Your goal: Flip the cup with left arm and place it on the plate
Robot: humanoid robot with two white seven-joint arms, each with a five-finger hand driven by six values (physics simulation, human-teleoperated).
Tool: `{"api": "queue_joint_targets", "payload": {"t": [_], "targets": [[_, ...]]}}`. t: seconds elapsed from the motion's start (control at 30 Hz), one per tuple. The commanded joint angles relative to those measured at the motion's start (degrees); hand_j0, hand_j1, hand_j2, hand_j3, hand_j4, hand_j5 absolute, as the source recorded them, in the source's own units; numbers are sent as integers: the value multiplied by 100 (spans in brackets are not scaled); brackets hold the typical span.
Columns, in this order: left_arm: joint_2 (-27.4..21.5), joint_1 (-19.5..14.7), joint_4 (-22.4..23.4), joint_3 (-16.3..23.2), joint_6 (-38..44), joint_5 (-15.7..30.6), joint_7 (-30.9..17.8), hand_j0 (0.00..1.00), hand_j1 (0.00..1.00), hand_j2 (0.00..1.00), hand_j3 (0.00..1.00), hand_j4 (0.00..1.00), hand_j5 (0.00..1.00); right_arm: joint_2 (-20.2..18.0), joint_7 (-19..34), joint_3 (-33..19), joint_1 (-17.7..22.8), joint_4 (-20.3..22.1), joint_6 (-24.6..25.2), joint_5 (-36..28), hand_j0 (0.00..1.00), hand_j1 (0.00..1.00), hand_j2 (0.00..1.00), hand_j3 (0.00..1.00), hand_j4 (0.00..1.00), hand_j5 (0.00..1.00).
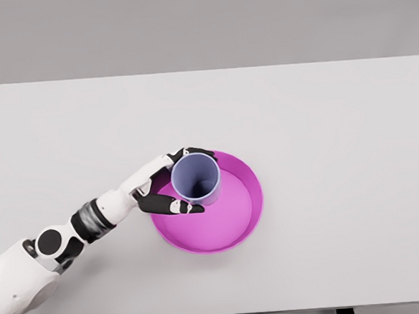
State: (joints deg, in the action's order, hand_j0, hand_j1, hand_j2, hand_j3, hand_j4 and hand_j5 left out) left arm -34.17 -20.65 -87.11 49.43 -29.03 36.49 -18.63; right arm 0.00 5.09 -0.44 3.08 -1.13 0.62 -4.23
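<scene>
on the white table (pixel 322 120), a bit near and left of the middle, a pink plate (pixel 233 231) is sitting flat. it is round with a low wall all around it. a purple cup (pixel 196 179) is standing in the far left part of the plate, with its open mouth facing up, so we are looking down into it. the cup looks upright, but i cannot tell if its bottom is touching the plate or hanging just above it.

the left arm is coming in from the near left corner and reaching across to the plate. the left hand (pixel 169 183) is wrapping around the left side of the cup. its black fingers (pixel 171 203) are curling tight on the cup, some on the near side and some on the far side, so the cup is clamped between them. the hand is sitting over the left rim of the plate.

the right arm is not showing at all.
</scene>
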Motion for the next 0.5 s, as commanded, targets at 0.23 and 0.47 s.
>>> {"api": "queue_joint_targets", "payload": {"t": [0.23, 0.47], "targets": [[130, 0, 255, 41, 12, 25, 0, 78, 78, 78, 78, 78, 78, 0, 1, 0, 0, -1, 0, 1, 100, 100, 100, 100, 100, 100], [192, 0, 326, 50, 12, 34, 0, 78, 78, 78, 78, 78, 78, 0, 1, 0, 0, -1, 0, 1, 100, 100, 100, 100, 100, 100]]}}
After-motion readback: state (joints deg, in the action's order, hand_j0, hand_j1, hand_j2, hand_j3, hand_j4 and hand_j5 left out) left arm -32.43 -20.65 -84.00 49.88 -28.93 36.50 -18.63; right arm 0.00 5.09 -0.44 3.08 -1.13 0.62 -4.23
